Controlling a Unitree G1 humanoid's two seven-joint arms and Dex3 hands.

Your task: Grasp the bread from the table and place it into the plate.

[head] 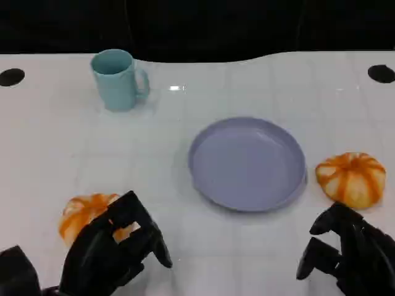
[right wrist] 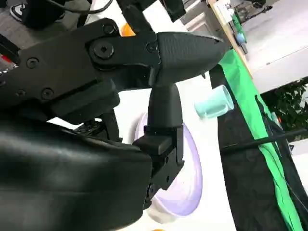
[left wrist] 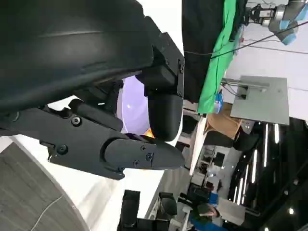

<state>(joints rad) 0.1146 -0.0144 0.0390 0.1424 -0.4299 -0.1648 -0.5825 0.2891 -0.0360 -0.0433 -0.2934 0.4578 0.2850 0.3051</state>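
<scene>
Two round orange-striped breads lie on the white table. One bread (head: 352,179) sits just right of the lavender plate (head: 247,163). The other bread (head: 83,213) lies at the near left, partly hidden behind the fingers of my left hand (head: 117,246). That hand hovers right beside it with its fingers nearly closed and nothing held. Low at the near right, my right hand (head: 345,253) stays a little short of the right bread, fingers nearly closed and holding nothing. The plate (right wrist: 190,180) has nothing on it. In the right wrist view, my right hand (right wrist: 159,62) reaches out with its fingers nearly closed.
A teal mug (head: 117,79) stands at the far left of the table, also seen as the mug (right wrist: 214,102) beyond the plate. Two black round holes (head: 11,76) mark the table's far corners. Bare white tabletop lies between the plate and both hands.
</scene>
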